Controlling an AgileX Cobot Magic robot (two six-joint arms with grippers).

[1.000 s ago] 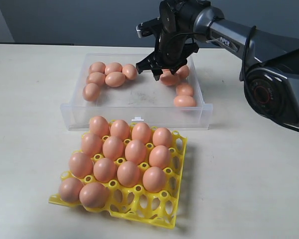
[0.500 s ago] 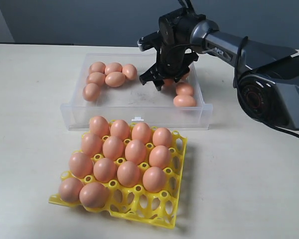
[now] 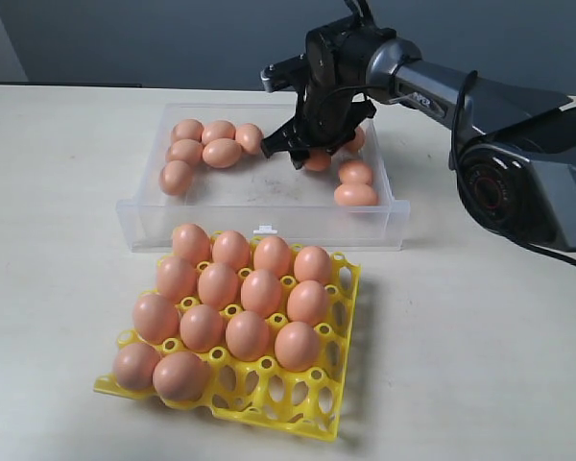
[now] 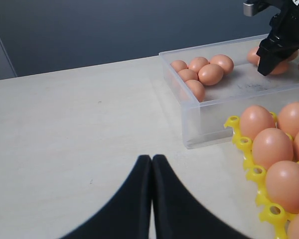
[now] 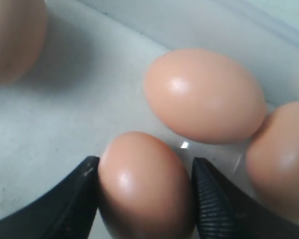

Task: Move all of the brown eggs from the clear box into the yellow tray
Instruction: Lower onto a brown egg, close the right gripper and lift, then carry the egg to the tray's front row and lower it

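The clear box (image 3: pixel 259 216) stands behind the yellow tray (image 3: pixel 298 403). Several brown eggs (image 3: pixel 248 334) fill most of the tray's cups, and its front right cups hold none. A cluster of eggs (image 3: pixel 206 144) lies at the box's left end, and more eggs (image 3: pixel 355 182) lie at its right end. My right gripper (image 3: pixel 312 154) reaches down into the box's right half. It is shut on one brown egg (image 5: pixel 144 184), with a finger (image 5: pixel 79 199) against each side. Two other eggs (image 5: pixel 204 94) lie just beyond it. My left gripper (image 4: pixel 152 159) is shut and empty over bare table.
The right arm (image 3: pixel 518 144) comes in from the right, above the box's far right corner. The box's low front wall with its white tab (image 3: pixel 263 230) stands between the box floor and the tray. In the left wrist view the box (image 4: pixel 209 119) and tray (image 4: pixel 239 142) lie off to one side.
My right gripper has come down lower into the box and shifted slightly left. Its jaws widened, then closed round one egg. The left gripper was already shut and has not moved.
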